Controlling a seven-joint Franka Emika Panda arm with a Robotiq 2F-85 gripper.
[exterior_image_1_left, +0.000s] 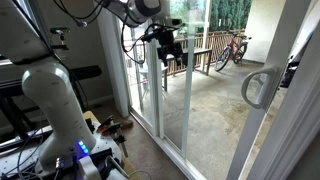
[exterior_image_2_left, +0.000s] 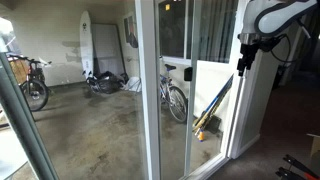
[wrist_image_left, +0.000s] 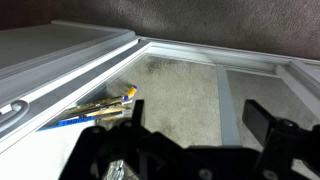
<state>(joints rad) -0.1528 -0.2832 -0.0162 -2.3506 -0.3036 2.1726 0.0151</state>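
While fingers (wrist_image_left: 268, 124) stand spread wide, empty, near white door frame (wrist_image_left: 80, 52), yellow-and-blue broom handles (wrist_image_left: 105, 104) lean beside frame.

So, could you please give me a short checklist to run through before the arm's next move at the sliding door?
1. Gripper beside the sliding door frame: ok, it hangs at the frame's edge in an exterior view.
2. Fingers apart with nothing between them: ok, in the wrist view.
3. Fingers touching the frame: cannot tell.
4. Blue-handled brush below, apart from the fingers: ok.
5. Bicycle beyond the glass, away from the arm: ok.
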